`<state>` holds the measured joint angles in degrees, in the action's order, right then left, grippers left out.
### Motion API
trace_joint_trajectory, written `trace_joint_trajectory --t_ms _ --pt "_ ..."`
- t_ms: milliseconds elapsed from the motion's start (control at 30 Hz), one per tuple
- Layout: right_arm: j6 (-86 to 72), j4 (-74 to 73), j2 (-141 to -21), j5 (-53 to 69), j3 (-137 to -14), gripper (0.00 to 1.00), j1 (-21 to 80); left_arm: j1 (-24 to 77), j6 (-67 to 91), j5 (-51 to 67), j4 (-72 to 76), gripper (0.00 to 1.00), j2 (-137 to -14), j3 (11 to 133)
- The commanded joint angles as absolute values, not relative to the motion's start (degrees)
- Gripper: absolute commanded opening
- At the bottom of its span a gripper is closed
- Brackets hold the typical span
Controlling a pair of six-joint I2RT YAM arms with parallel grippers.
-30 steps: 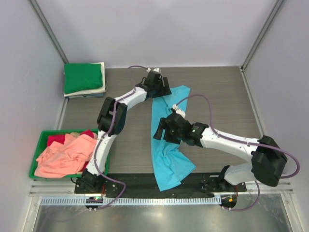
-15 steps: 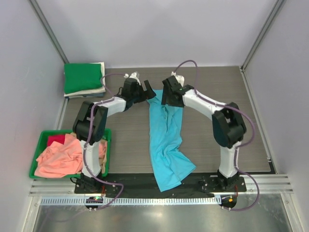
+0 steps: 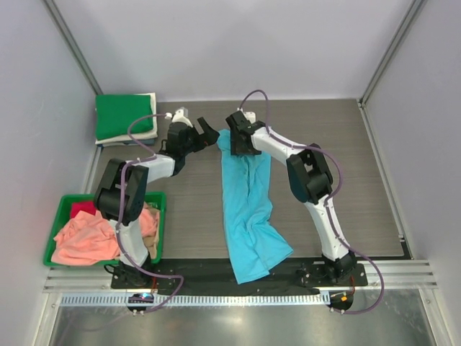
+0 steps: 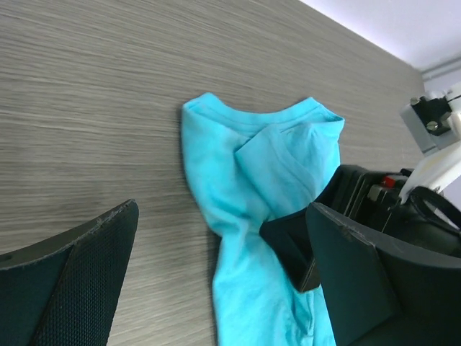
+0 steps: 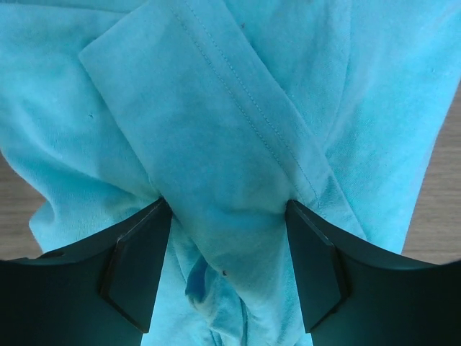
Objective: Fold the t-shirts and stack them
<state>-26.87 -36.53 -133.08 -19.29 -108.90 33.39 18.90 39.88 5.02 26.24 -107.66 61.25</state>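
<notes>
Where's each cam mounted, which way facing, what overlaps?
Top external: above and behind the bases, looking down on the grey wood-grain table; both arms whole, left gripper and right gripper by the sky-blue cotton t-shirt.
Left wrist: on the left arm, looking down across the table at the shirt's collar; own fingers wide apart.
Right wrist: on the right arm, close above the cloth; own fingers straddle a fold.
Shared: all see the shirt.

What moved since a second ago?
The right gripper swung from the middle of the blue shirt to its collar end. The left gripper opened and slid left, off it. The shirt's top got narrower. The green stack and the bin stayed put.
</notes>
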Motion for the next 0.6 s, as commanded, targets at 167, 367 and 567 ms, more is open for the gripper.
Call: trace_joint_trajectory --t_ms 167,367,567 --pt "-32.07 -38.67 -145.71 -21.88 -125.99 0.72 24.97 17.93 40.34 3.95 32.25 1.00 -104.50 59.85" --pt "-33.40 -38.85 -155.29 -17.94 -140.96 0.75 21.89 17.93 40.34 5.36 32.26 1.00 -105.73 60.91" --pt "-30.85 -35.25 -157.15 -13.98 -143.80 0.79 21.80 17.84 40.17 6.68 32.34 1.00 -106.43 61.35"
